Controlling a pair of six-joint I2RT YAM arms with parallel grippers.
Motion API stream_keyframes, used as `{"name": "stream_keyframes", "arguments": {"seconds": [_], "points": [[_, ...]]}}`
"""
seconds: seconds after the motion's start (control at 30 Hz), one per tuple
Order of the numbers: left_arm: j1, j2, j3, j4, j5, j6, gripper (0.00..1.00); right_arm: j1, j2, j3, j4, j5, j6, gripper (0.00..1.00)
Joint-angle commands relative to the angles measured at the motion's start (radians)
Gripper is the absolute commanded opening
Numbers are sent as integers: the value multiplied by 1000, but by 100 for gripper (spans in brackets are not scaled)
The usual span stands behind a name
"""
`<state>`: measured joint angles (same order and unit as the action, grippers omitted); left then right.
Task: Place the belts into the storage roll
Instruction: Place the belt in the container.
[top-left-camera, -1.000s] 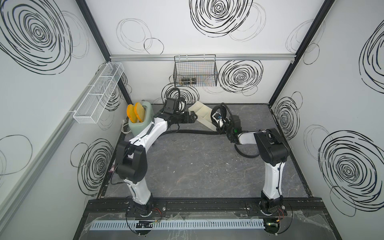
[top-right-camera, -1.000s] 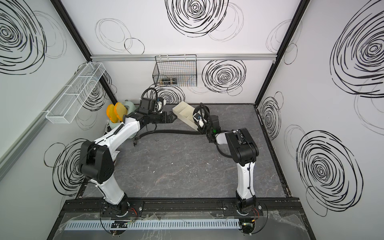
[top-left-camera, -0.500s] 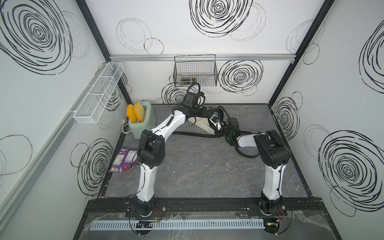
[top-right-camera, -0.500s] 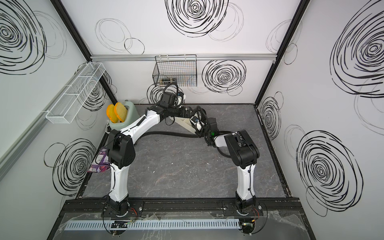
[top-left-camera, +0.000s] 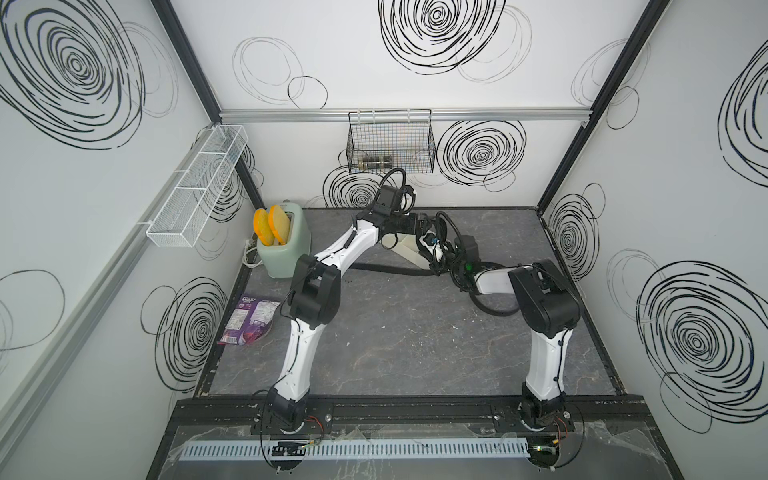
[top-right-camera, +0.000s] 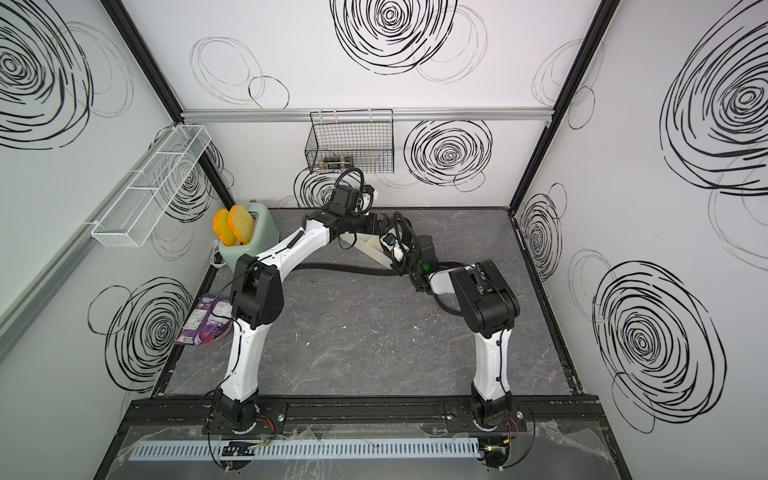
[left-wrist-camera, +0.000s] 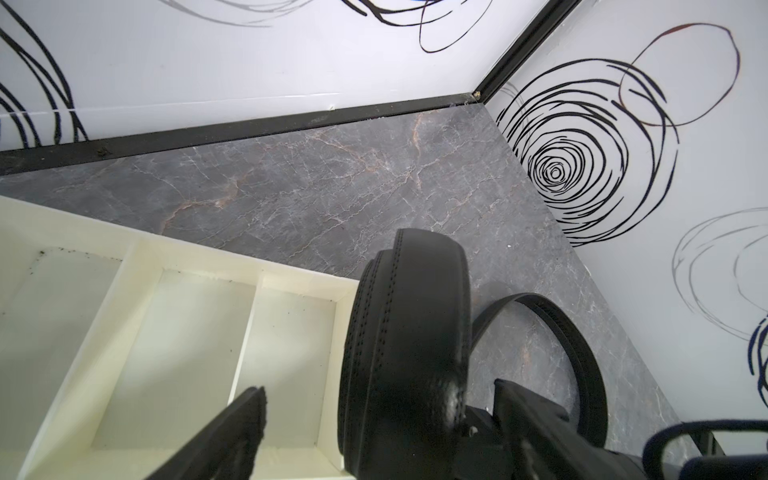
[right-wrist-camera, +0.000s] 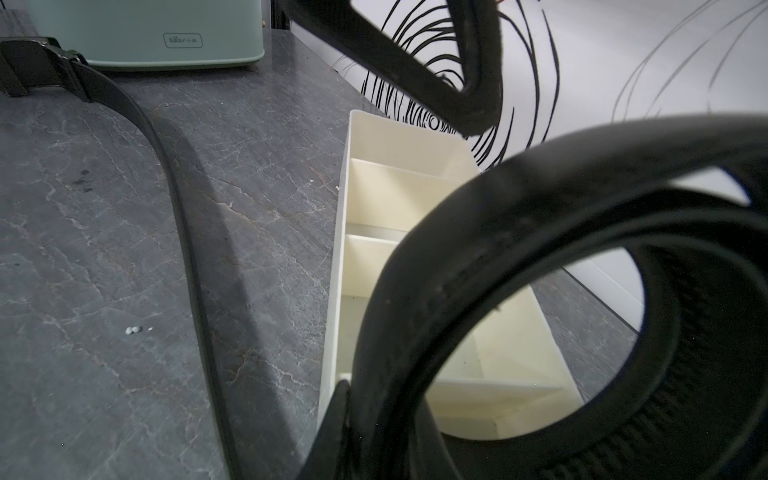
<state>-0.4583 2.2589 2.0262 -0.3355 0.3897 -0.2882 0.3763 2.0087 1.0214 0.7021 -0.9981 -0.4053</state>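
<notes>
Left tool (left-wrist-camera: 378, 395) shifted, belt (left-wrist-camera: 407, 311) between (jaws wide)

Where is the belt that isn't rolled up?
In the right wrist view the unrolled belt stands on its edge on the grey table beside the cream tray, its buckle end near the green toaster.

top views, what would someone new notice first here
The left arm and right arm meet at the back over a cream tray, with a thick coiled belt at its end. A second belt lies stretched across the table toward the green toaster in the back left corner, which holds two orange slices.
</notes>
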Motion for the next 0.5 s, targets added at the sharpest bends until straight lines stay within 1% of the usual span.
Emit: {"name": "stream_keyframes", "arguments": {"seconds": [0.0,0.07,0.2,0.3,0.37,0.43,0.47], "points": [[-28,46,25,-1,37,16,83,9,-16,5,-31,-40,-3,0],[-29,58,31,1,42,13,78,9,-13,7,-32,-40,-3,0],[-36,77,38,-4,51,15,77,5,-11,9,-32,-37,0,0],[-45,89,51,-26,13,19,75,4,-11,9,-28,-37,7,0],[-46,96,60,-35,-6,20,72,4,-13,8,-20,-42,17,0],[-46,103,58,-22,9,4,69,3,-13,8,-19,-41,20,0],[-46,107,57,-12,24,-4,65,3,-12,10,-22,-43,19,0]]}}
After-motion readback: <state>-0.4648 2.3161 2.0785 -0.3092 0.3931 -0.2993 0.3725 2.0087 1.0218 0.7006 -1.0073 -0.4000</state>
